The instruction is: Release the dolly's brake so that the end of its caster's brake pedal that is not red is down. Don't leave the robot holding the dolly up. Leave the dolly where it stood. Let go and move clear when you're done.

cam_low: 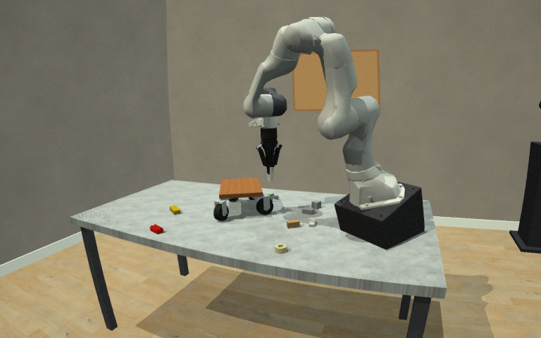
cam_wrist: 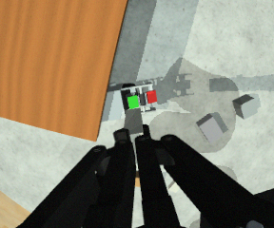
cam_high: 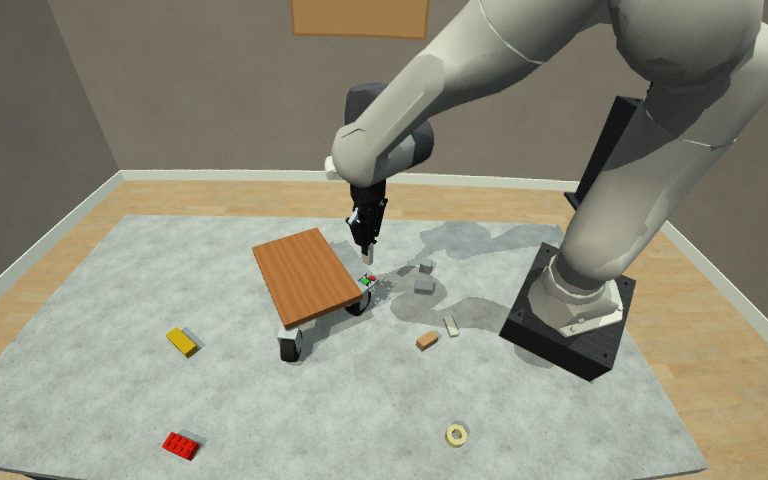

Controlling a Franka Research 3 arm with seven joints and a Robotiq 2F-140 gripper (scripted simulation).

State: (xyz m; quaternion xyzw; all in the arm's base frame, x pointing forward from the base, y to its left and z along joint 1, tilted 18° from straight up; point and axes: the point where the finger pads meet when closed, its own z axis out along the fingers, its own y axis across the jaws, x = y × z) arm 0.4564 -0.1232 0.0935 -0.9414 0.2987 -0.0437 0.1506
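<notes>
The dolly (cam_high: 306,275) has a wooden deck and black caster wheels and stands on the table; it also shows in the exterior view (cam_low: 240,188) and the wrist view (cam_wrist: 55,38). A brake pedal (cam_high: 367,279) with a green end (cam_wrist: 133,102) and a red end (cam_wrist: 151,97) sticks out at the dolly's right corner. My gripper (cam_high: 367,256) is shut on a small light-grey block and hangs a short way above the pedal; its fingertips show in the exterior view (cam_low: 270,176) and in the wrist view (cam_wrist: 133,135), just short of the green end.
Two grey blocks (cam_high: 424,286) (cam_high: 427,265) lie right of the dolly. A tan block (cam_high: 426,340) and a white piece (cam_high: 450,326) lie nearer the robot base (cam_high: 569,316). A yellow brick (cam_high: 181,341), a red brick (cam_high: 180,445) and a tape ring (cam_high: 456,434) lie toward the front.
</notes>
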